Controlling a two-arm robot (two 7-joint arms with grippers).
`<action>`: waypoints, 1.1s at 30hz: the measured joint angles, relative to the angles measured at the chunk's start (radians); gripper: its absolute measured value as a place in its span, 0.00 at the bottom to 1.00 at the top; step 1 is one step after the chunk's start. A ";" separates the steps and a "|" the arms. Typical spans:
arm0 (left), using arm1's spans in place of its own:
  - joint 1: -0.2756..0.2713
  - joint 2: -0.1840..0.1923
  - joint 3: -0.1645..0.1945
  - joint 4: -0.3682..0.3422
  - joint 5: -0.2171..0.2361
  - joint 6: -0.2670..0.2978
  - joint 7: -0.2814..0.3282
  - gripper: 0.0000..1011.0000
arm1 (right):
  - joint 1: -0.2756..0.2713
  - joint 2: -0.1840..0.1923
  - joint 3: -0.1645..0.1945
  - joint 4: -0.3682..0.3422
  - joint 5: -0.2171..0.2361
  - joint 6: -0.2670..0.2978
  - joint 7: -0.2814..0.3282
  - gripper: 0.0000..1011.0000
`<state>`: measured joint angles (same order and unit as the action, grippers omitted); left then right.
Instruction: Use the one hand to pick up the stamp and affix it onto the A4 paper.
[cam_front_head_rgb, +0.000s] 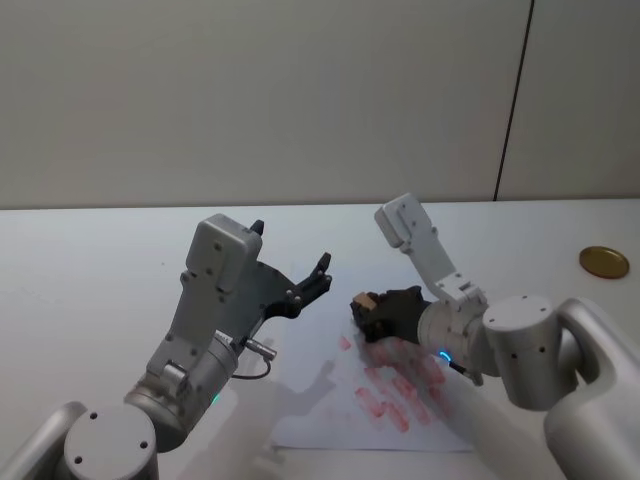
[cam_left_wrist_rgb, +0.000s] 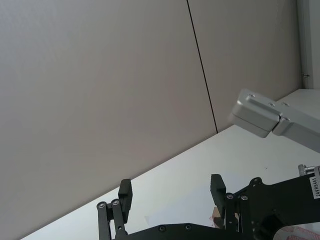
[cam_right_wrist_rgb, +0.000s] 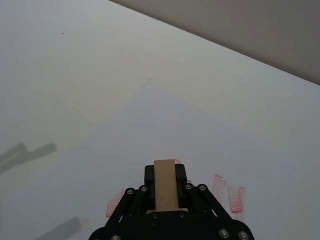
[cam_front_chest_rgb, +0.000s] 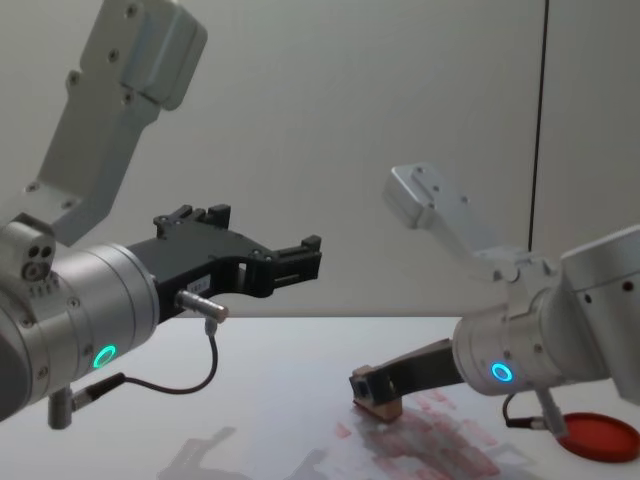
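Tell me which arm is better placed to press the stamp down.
Right. The right gripper is shut on the stamp, low over the A4 paper beside the red marks. The left gripper is raised well above the table, open and empty.

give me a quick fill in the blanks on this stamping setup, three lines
1. The right gripper is shut on the pale wooden ___.
2. The left gripper hangs raised in the air with its fingers ___.
3. The round red ink pad lies on the robot's ___ side, beyond the A4 paper.

Missing words: stamp; open; right
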<state>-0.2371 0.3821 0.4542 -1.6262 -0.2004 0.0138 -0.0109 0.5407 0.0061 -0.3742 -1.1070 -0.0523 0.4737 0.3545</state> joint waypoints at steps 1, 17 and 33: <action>0.000 0.000 0.000 0.000 0.000 0.000 0.000 0.98 | 0.003 -0.001 0.000 0.008 0.001 -0.001 0.001 0.22; 0.000 0.000 0.000 0.000 0.000 0.000 0.000 0.98 | 0.032 -0.012 0.003 0.069 0.006 -0.003 0.015 0.22; 0.000 0.000 0.000 0.000 0.000 0.000 0.000 0.98 | 0.045 -0.012 0.005 0.092 -0.003 0.019 0.032 0.22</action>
<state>-0.2371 0.3821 0.4542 -1.6262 -0.2004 0.0139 -0.0110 0.5861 -0.0062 -0.3693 -1.0152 -0.0549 0.4926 0.3862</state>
